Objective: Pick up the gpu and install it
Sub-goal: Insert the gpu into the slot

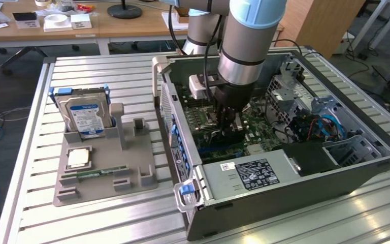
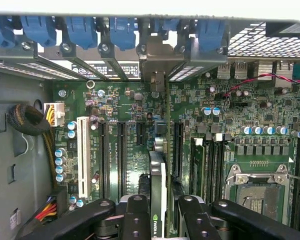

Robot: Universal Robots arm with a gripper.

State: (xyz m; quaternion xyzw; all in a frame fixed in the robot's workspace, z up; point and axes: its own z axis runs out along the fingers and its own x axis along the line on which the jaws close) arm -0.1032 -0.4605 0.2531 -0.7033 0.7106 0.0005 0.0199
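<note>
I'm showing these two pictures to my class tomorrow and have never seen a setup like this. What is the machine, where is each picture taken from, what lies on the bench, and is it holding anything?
The machine is a robot arm reaching down into an open computer case that lies on a slatted metal bench. One picture comes from a camera off the arm that sees the whole scene. The other comes from a camera on the arm's wrist, looking into the case at the green motherboard.

On the bench, at the exterior view's left, a grey holder tray carries a silver hard drive, a square processor chip and a slim memory stick.

The end effector grips the gpu, a thin card seen edge-on between its fingers, standing upright over the motherboard's long slots.
</note>
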